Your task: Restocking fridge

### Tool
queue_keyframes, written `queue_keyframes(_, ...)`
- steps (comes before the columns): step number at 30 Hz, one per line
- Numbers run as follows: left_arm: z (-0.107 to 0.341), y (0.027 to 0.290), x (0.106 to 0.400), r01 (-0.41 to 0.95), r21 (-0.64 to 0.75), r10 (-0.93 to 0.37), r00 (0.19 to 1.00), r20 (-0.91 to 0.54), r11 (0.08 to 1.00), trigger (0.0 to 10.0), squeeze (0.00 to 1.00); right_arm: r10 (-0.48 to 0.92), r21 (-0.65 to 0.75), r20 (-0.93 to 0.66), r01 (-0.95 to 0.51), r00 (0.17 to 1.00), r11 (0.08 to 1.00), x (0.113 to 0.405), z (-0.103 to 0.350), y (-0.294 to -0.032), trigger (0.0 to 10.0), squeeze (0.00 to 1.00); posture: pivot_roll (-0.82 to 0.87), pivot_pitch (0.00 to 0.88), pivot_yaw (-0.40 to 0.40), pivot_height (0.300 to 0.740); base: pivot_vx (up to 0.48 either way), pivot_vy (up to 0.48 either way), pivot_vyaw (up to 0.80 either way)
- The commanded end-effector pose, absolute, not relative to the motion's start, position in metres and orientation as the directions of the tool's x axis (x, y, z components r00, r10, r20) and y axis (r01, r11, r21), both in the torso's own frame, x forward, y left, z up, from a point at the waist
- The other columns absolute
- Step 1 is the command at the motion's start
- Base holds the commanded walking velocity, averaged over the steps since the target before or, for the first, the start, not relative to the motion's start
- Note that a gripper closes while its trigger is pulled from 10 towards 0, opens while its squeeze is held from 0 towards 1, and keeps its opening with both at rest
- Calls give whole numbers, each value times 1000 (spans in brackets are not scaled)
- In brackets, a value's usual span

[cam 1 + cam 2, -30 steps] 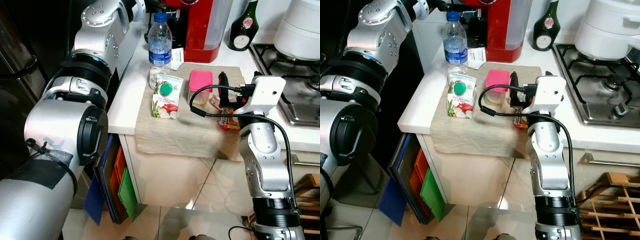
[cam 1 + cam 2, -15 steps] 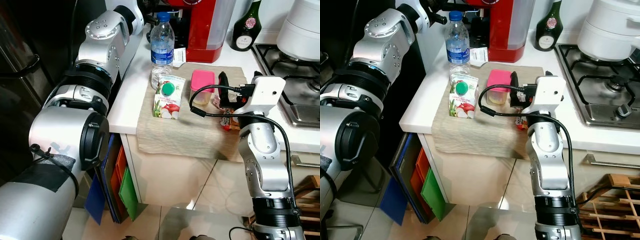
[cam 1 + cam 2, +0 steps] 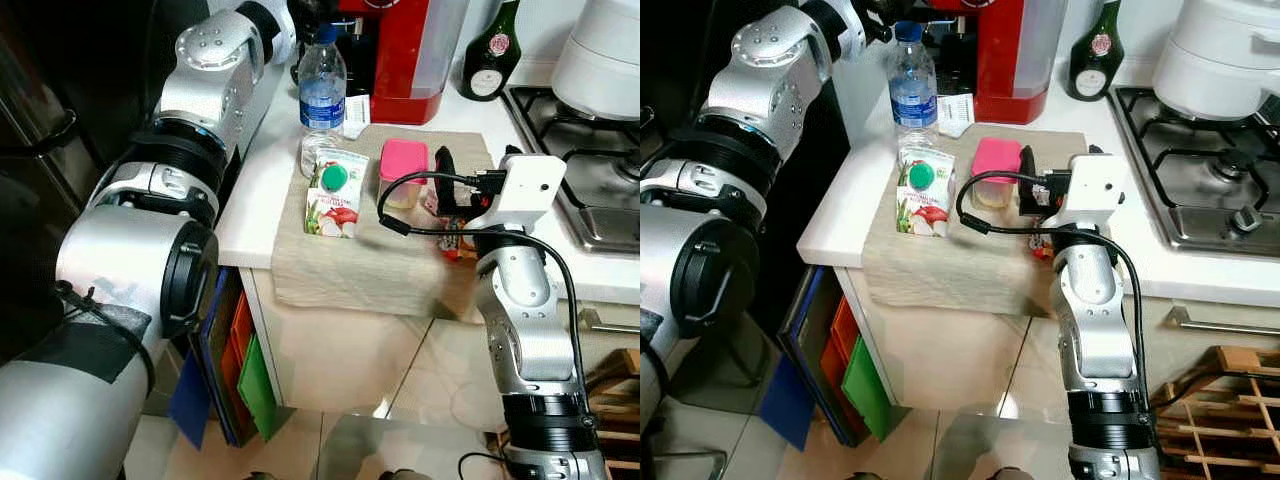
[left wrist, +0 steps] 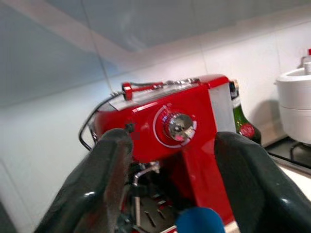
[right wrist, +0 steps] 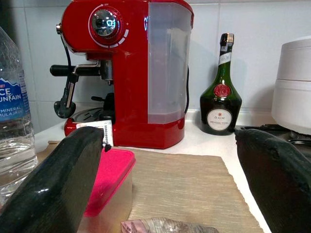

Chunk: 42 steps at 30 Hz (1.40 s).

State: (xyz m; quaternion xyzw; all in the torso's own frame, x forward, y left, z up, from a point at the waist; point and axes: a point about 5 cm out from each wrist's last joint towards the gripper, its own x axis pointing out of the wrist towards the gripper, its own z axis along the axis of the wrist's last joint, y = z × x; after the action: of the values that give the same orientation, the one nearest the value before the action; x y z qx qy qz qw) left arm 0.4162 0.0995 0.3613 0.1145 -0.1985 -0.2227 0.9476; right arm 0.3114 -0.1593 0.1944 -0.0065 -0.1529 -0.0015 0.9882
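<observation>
On the white kitchen counter [image 3: 835, 215], a beige woven cloth mat [image 3: 950, 262] hangs over the front edge and carries the groceries. Beyond the mat stands a glossy red espresso machine with a clear water tank [image 3: 1015, 45], and to its right a dark green glass bottle with a round label [image 3: 1089, 50]. A steel gas hob [image 3: 1210, 190] fills the counter's right side, with a white rounded appliance [image 3: 1220, 50] at its back.

The silver left arm [image 3: 765, 85] reaches up along the counter's left edge. Its left gripper [image 4: 189, 228] sits above the blue cap of the clear plastic water bottle with a blue label [image 3: 912, 85], its two black fingers [image 4: 104, 184] spread wide to either side of the cap, not touching it. The bottle stands upright at the mat's far left corner.

The right gripper [image 5: 165, 184] hovers low over the right part of the mat, its fingers [image 5: 53, 184] spread wide apart and holding nothing.

Just in front of the bottle lies a white juice pouch with a green screw cap and fruit print [image 3: 922, 190]. Beside it is a small clear plastic tub with a pink lid [image 3: 995, 172], and next to that, a crinkled snack wrapper [image 5: 167, 225] lies just under the right gripper.
</observation>
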Motion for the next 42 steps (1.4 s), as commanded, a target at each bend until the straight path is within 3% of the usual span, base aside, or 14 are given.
queue_keyframes(1,377,101,414,348,336,-461,810,362,875,10000,1000,-1,-18,309,7,951,1000,311,194,-159,10000,0,-122,0,69,740,0,0,0)
queue_keyframes(6,378,106,414,345,293,-441,809,389,892,10000,1000,-3,-22,309,10,951,1000,312,195,-161,10000,0,-123,0,63,740,0,0,0)
queue_keyframes(9,382,114,414,342,196,-394,815,425,919,10000,1000,0,-23,306,8,952,1000,312,194,-160,10000,0,-123,0,61,740,0,0,0)
queue_keyframes(16,367,120,420,386,42,-374,853,363,922,10000,1000,-1,-23,305,9,952,1000,312,193,-161,10000,0,-126,0,62,740,0,0,0)
queue_keyframes(42,358,117,421,378,92,-385,856,344,921,10000,1000,3,-35,291,8,957,999,312,191,-162,10000,0,-126,0,52,740,0,0,-93)
